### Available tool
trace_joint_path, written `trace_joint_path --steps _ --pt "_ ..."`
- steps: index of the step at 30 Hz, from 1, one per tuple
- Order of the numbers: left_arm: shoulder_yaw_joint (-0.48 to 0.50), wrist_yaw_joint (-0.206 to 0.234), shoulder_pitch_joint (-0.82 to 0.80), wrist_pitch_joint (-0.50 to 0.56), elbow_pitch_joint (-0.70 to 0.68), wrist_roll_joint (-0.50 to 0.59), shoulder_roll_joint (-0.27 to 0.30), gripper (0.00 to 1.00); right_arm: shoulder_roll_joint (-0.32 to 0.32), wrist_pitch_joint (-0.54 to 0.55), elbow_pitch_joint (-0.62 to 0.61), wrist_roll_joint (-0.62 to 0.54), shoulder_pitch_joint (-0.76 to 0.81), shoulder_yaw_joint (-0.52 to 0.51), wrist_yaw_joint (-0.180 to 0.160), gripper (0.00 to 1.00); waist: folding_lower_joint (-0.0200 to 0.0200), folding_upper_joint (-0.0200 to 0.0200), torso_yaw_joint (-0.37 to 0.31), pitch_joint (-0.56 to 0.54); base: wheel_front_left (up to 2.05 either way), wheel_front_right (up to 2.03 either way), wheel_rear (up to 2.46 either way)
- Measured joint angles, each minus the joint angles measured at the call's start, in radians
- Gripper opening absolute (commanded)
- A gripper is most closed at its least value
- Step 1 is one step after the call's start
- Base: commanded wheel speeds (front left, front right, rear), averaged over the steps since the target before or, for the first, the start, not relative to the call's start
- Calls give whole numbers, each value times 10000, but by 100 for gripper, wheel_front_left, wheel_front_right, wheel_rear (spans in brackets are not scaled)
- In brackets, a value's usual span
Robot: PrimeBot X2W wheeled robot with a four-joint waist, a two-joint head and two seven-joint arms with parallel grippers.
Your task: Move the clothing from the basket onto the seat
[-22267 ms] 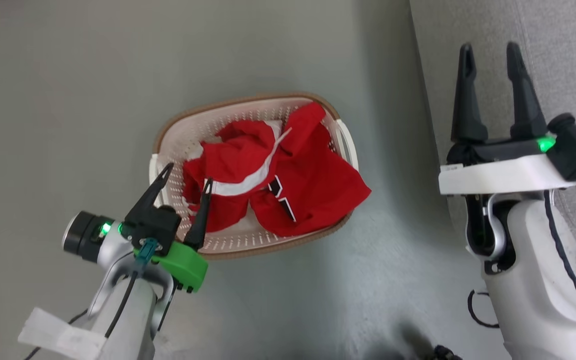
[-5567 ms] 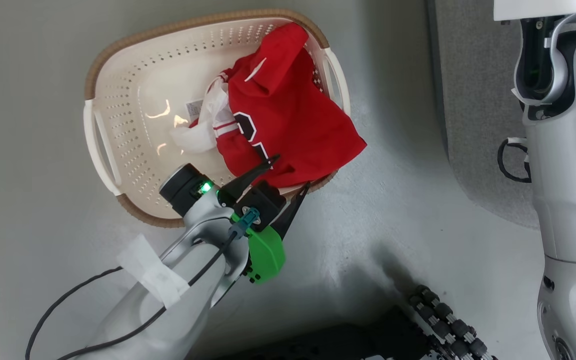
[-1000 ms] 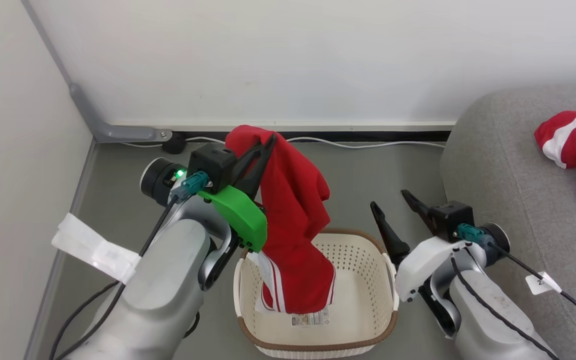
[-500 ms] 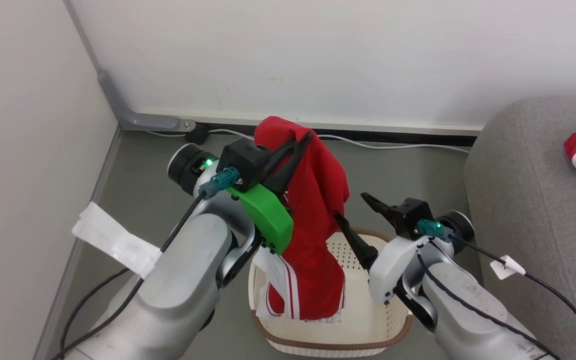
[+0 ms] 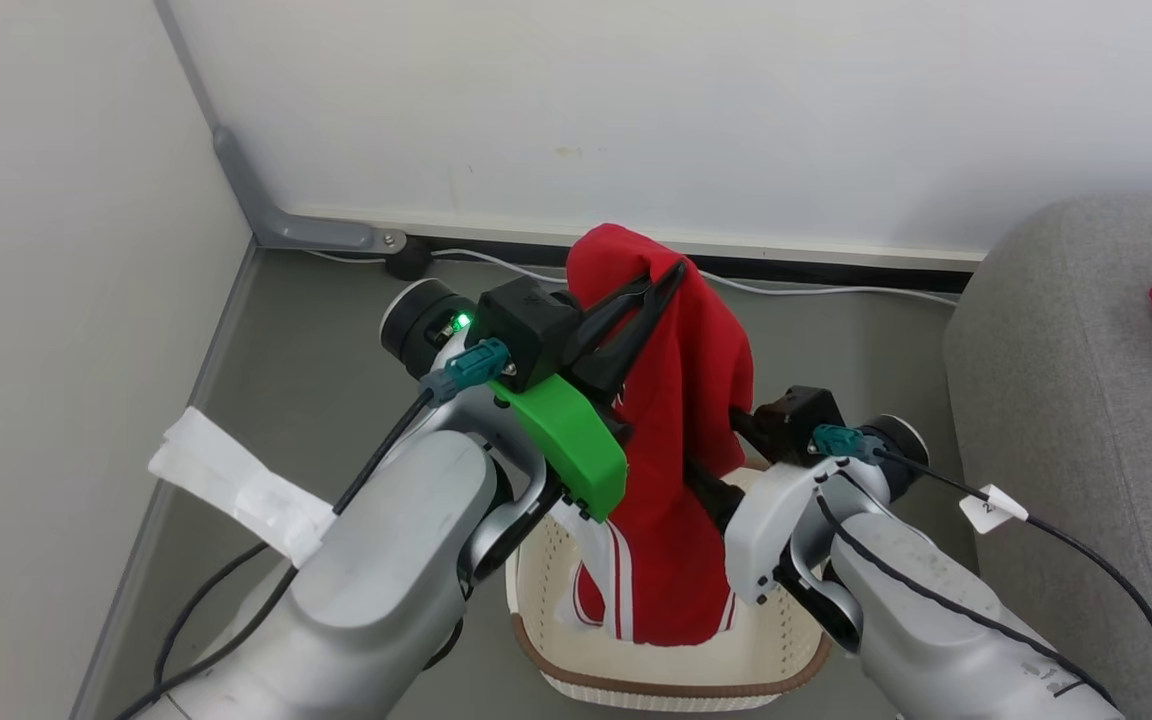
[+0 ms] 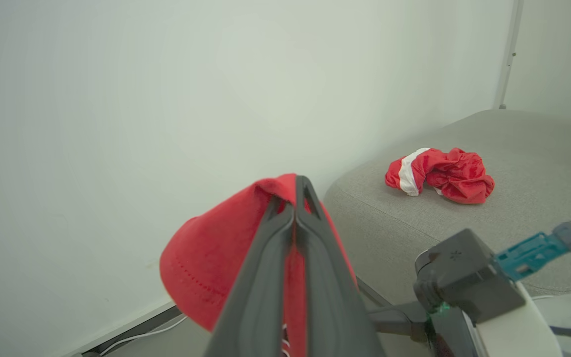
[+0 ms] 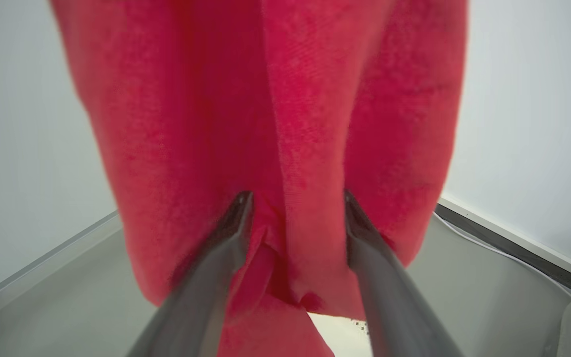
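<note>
- The left gripper [image 5: 674, 272] is pinched shut on the top of a red garment [image 5: 681, 420], which hangs down into the basket [image 5: 676, 688].
- The right gripper [image 7: 295, 198] is open wide, with a fold of that garment between its fingers.
- The other red garment [image 6: 439, 173] lies bunched up on the grey seat [image 6: 513, 144].

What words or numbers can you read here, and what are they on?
"2", maybe: white tag by the right forearm; too small to be sure.
Dark marks low on that forearm: too small to read.
Red shirt in the left tool: I read nothing on it.
</note>
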Motion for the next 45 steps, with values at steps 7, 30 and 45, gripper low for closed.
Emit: trace_joint_path --steps 7,30,45 --pt "-8 111 5 79 -119 -144 -2 0 0 -8 240 272 -274 63 0 0 0 0 -14 49 0 0 0" --pt "878 805 1221 -403 378 -541 495 100 -81 -205 702 811 -1151 -905 -546 0 1 0 -1135 233 0 0 0" --pt "623 621 2475 -640 560 -552 813 100 -696 -240 387 652 -1699 -1104 -619 0 1 0 -2493 243 0 0 0"
